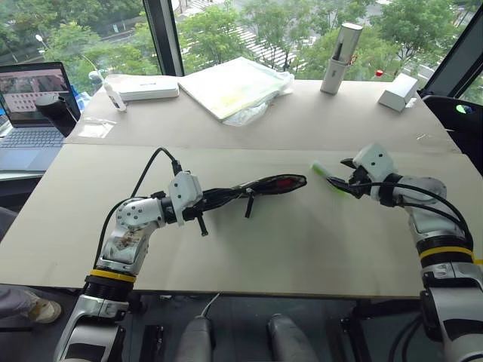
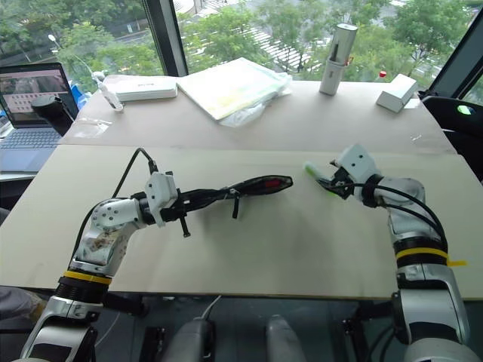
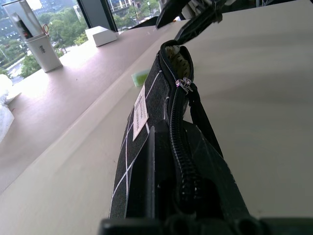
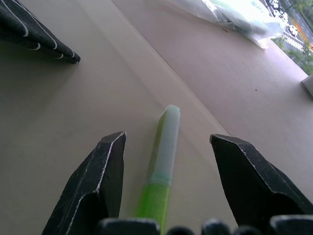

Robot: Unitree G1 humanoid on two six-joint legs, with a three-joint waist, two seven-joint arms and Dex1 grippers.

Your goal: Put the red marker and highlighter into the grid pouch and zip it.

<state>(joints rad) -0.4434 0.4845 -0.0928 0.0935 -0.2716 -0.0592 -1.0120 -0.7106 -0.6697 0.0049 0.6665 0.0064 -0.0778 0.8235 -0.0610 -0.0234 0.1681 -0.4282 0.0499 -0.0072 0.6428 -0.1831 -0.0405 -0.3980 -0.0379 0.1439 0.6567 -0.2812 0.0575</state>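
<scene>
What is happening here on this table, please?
The left gripper is shut on one end of the grid pouch, holding it above the table with its mouth open. Something red shows inside the mouth, probably the red marker. The right gripper is open, its fingers on either side of the highlighter, which lies on the table and is not yet gripped. The pouch is not zipped.

Highlighter (image 1: 326, 178) right of grid pouch (image 1: 260, 186)

Counts on the table

One pouch (image 1: 260, 187), one highlighter (image 4: 164, 161), one red marker (image 1: 284, 182) inside the pouch, one laptop (image 1: 32, 105), one cylinder holder (image 1: 339, 48), two white boxes (image 1: 147, 89) (image 1: 398, 92), two grippers (image 1: 215, 197) (image 1: 341, 181).
</scene>
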